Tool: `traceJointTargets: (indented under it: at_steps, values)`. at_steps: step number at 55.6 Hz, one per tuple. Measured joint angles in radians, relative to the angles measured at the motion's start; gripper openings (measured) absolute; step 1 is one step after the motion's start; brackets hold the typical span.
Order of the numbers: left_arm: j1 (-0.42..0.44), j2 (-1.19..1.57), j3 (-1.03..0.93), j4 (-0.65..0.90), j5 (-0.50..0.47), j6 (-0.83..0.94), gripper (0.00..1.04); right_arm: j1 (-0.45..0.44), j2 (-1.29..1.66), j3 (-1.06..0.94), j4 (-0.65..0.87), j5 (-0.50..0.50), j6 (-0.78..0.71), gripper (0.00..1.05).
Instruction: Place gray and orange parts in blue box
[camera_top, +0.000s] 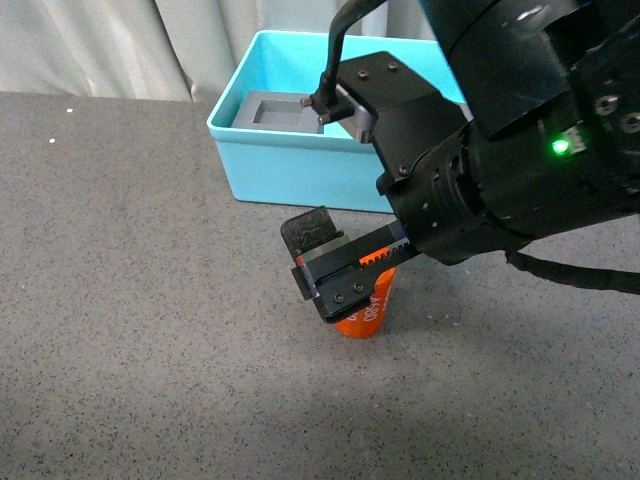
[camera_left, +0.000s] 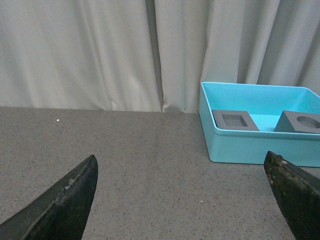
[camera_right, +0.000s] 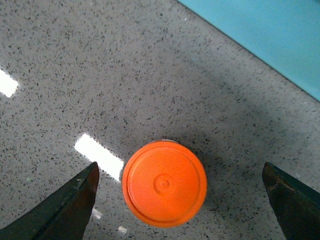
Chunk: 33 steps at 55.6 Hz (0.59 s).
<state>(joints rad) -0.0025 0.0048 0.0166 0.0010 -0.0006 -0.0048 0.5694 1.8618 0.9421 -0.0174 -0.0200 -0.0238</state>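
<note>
The orange cylinder (camera_top: 368, 315) is standing upright on the speckled gray table (camera_top: 120, 300), outside the blue box (camera_top: 290, 170), which is sitting at about twelve o'clock from it in the front view, near but not touching. The right gripper (camera_top: 345, 290) is hanging directly over the cylinder with its jaws spread wide. In the right wrist view, the orange cylinder's (camera_right: 164, 184) round top is showing between the two dark fingers (camera_right: 70, 205), and clear tabletop is showing on both sides, so the right gripper (camera_right: 181, 200) is gripping nothing. A green light (camera_top: 560, 147) is glowing on the right arm. Inside the box, the gray cube with the square recess (camera_top: 275, 110) is lying toward the nine o'clock end. The left wrist view is showing this cube (camera_left: 235, 120) and the gray cube with the round recess (camera_left: 300, 121) resting side by side, slightly apart, within the blue box (camera_left: 250, 147). The left gripper (camera_left: 177, 210) is hovering well back from the box, jaws wide apart and holding nothing, and it is facing a pale curtain (camera_left: 100, 50).
</note>
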Motion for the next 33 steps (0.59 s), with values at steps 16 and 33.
traceJointTargets:
  at_steps: [16,33]
  values:
    - [0.0,0.0,0.0,0.0,0.0,0.0,0.98,0.006,0.116,0.084,-0.058,-0.008,0.025,0.76]
    - [0.0,0.0,0.0,0.0,0.0,0.0,0.98,-0.006,0.135,0.114,-0.113,0.012,0.032,0.45]
